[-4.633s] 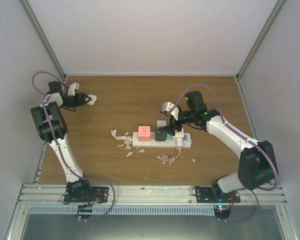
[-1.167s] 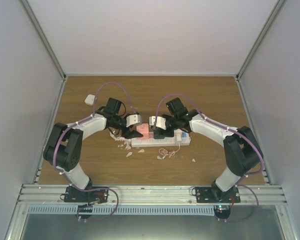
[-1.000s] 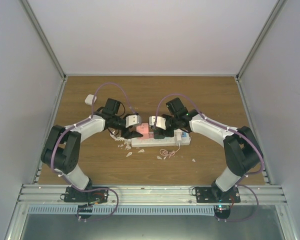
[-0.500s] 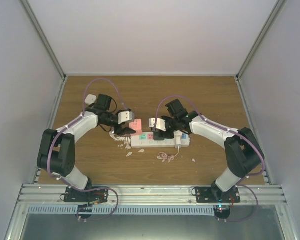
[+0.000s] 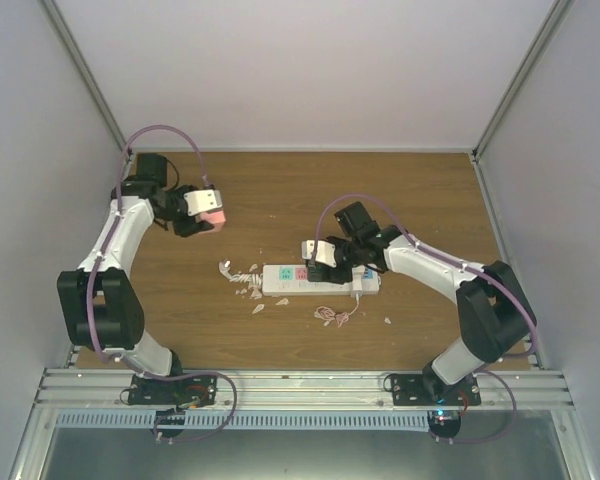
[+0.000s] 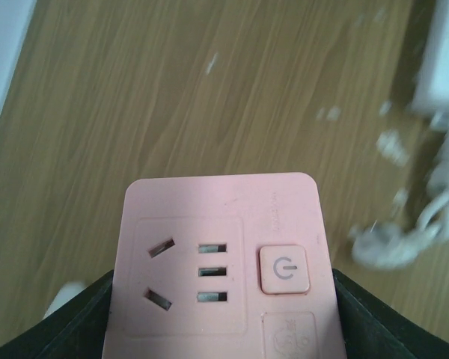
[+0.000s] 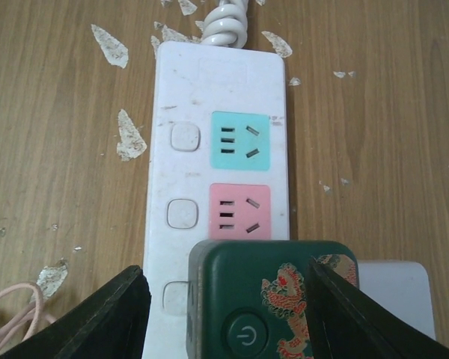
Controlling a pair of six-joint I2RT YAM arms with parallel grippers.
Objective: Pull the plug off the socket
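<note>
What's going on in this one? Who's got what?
The left end effector holds a pink plug above the wooden table at the far left, well away from the socket, so that one is already off. The right end effector is low over the socket, fingers open on either side of a green plug sitting on it. White scraps lie near the cord end.
</note>
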